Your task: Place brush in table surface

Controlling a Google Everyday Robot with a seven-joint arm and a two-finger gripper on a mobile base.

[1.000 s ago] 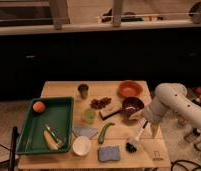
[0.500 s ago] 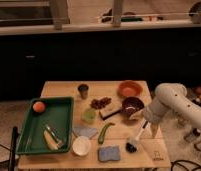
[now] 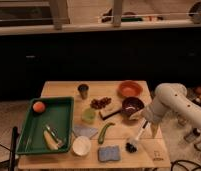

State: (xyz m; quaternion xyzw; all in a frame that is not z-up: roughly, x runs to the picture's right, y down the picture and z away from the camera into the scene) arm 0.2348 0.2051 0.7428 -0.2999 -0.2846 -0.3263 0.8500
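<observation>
One brush (image 3: 135, 139) head-down on the table surface (image 3: 144, 155), one hand (image 3: 145, 121) above its handle, grip unclear, two bowls (image 3: 130, 89), one green tray (image 3: 27, 131)

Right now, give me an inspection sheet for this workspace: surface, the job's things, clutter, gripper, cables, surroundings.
Surface: table surface, light wood planks, crowded.
Job's things: brush, bristle head down on the wood at the front right, white handle slanting up toward the arm.
Clutter: green tray holding an orange fruit; metal cup; orange bowl; dark bowl; green chilli pepper; blue sponge; white cup.
Gripper: gripper, at the top of the brush handle, over the table's right side.
Cables: dark cable on the floor at lower right.
Surroundings: dark cabinet fronts behind the table.
</observation>
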